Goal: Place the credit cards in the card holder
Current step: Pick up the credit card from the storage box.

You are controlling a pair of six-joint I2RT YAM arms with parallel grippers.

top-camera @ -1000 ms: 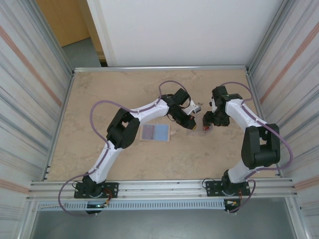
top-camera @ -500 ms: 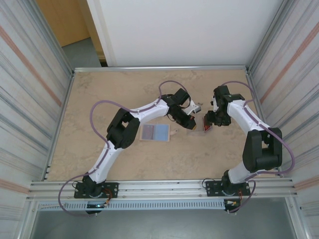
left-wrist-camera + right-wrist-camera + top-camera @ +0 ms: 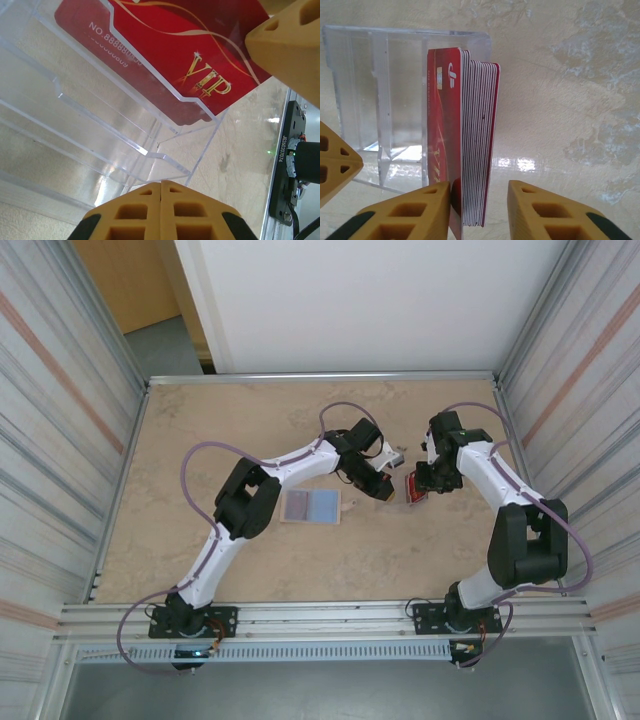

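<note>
So the credit cards (image 3: pixel 470 130) are already in the card holder's slot, as far as I can tell. It's a whole red stack standing on edge between the fingers (image 3: pixel 420 210) of the right hand (image 3: pixel 480 195), lower middle of the right wrist view, with the rest of the clear holder just behind it on the left. One finger touches the front card and the other has a sliver of daylight beside the stack, so I'd call that hand open around the cards rather than clamped on them. The left hand (image 3: pixel 161 195) is fully closed, fingers pressed together at the bottom of its own view, right at the holder's near edge. Can't tell if it's pinching a wall or just bracing it. Through the clear plastic there you get the cards' red face with VIP lettering in the upper part of the frame, and they're already inside a slot. My guess is the lining up is about done and a bit of adjusting is what's left. Tight bits are the holder's thin walls and stepped dividers, plus the two hands sitting near each other mid-frame from the top camera. Otherwise loads of room: bare surface (image 3: pixel 200 430) all round, metal side walls (image 3: pixel 60 440) well apart, and a flat bluish rectangle (image 3: pixel 310 506) lying near, left of the left hand.
</note>
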